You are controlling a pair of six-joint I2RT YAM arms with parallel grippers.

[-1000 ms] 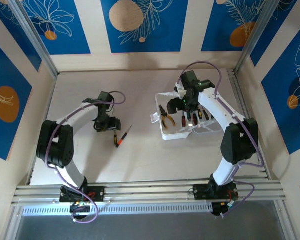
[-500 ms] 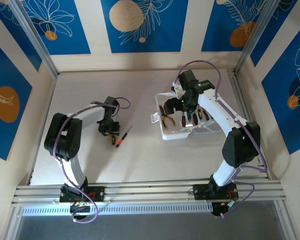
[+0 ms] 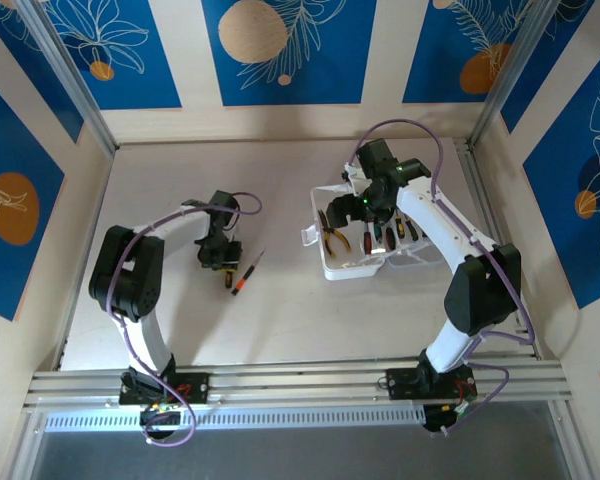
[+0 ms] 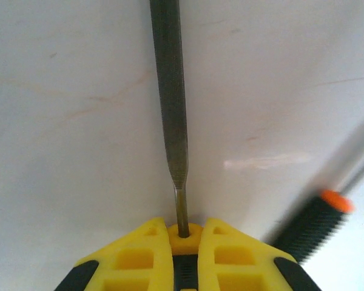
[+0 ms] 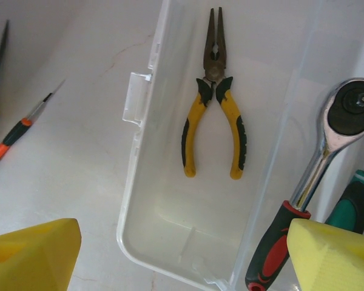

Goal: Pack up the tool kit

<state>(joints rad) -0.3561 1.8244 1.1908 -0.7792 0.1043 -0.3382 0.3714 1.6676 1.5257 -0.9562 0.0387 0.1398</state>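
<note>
The translucent white case (image 3: pixel 352 268) lies open at the right. Yellow-and-black pliers (image 5: pixel 213 121) rest in its tray (image 5: pixel 133 182), also visible from above as pliers (image 3: pixel 332 232). A ratchet wrench (image 5: pixel 324 157) with a red-and-black handle lies in the neighbouring half, beside a green-handled tool (image 5: pixel 352 200). My right gripper (image 5: pixel 183 251) hangs open above the tray, holding nothing. My left gripper (image 4: pixel 183 235) is shut on the yellow handle end of a slim dark file (image 4: pixel 170 103), low over the table. A black-and-orange screwdriver (image 4: pixel 312 221) lies just right of it.
The screwdriver (image 3: pixel 242 274) lies on the bare tabletop between the left gripper (image 3: pixel 220 255) and the case. The case's latch tab (image 5: pixel 136 97) sticks out toward the left. Side walls with metal posts ring the table (image 3: pixel 280 320).
The left arm has swung its elbow in and shifted the gripper slightly right, toward the screwdriver. The right gripper has risen a little over the case tray.
</note>
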